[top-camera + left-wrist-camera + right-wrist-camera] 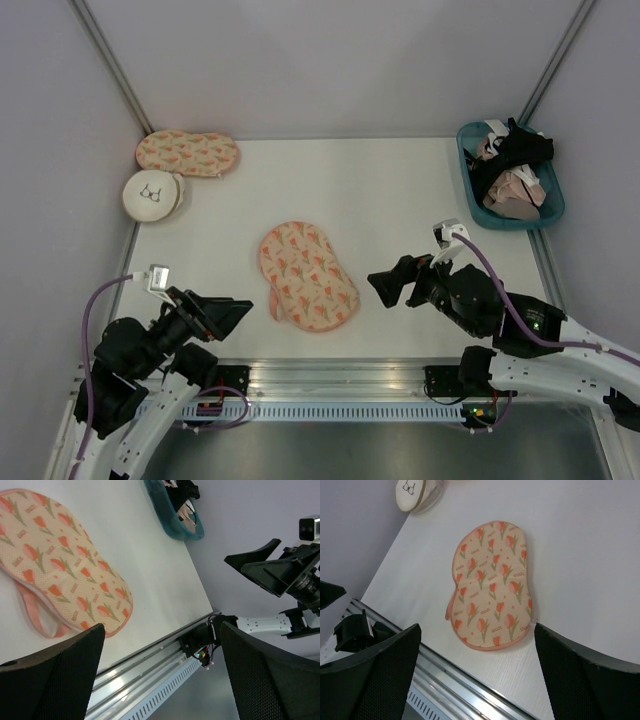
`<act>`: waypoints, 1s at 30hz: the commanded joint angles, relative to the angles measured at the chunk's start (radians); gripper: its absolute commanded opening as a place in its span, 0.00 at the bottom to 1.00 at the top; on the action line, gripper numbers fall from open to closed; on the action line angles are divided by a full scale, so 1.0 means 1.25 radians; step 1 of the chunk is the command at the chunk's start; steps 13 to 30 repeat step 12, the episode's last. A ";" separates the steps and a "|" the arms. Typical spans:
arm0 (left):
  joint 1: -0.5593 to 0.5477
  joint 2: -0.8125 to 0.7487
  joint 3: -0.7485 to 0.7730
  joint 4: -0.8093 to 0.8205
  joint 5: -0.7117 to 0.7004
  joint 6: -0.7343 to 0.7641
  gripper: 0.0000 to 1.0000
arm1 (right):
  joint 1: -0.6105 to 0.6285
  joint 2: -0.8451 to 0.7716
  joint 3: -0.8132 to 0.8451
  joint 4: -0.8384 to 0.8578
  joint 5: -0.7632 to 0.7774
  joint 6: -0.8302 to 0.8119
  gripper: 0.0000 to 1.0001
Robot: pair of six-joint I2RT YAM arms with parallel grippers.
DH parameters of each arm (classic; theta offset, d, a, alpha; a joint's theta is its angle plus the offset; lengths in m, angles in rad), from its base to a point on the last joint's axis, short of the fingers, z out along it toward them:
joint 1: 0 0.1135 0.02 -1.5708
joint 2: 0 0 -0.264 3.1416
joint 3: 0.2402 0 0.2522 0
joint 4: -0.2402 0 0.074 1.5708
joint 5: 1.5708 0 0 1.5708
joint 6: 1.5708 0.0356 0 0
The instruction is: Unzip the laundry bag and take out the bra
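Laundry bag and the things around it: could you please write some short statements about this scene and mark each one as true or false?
1. The laundry bag lies flat on the table between the two arms. True.
2. The right fingers are closed on the laundry bag. False: they are open and apart from it.
3. A round white pouch sits at the far left beside another printed case. True.
4. The blue basket is empty. False: a black garment and pale ones lie in it.
5. The left fingers hold the pink strap. False: they are open and the strap lies on the table.
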 commanded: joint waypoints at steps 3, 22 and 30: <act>0.001 0.046 0.021 0.110 0.084 0.068 0.99 | 0.002 0.003 -0.003 -0.060 -0.011 0.025 0.98; 0.001 0.064 0.038 0.127 0.082 0.080 0.99 | 0.001 -0.050 -0.018 -0.008 -0.022 0.004 0.98; 0.001 0.064 0.038 0.127 0.082 0.080 0.99 | 0.001 -0.050 -0.018 -0.008 -0.022 0.004 0.98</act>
